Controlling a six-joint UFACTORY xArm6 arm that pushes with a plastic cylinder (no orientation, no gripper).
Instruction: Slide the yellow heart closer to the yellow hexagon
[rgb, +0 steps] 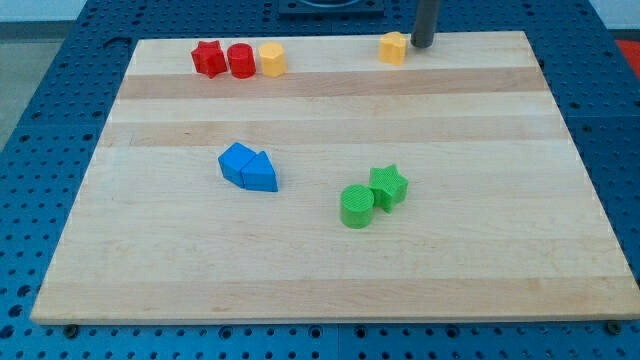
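Observation:
The yellow heart (393, 47) sits near the board's top edge, right of centre. The yellow hexagon (271, 59) sits near the top edge further to the view's left, well apart from the heart. My tip (422, 45) is just to the view's right of the yellow heart, close to it or touching it at the board's top edge.
A red cylinder (240, 60) touches the hexagon's left side, with a red star (207, 58) beside it. Two blue blocks (249, 167) sit together left of centre. A green cylinder (357, 206) and a green star (388, 186) sit together at centre. The wooden board (480, 250) lies on a blue surface.

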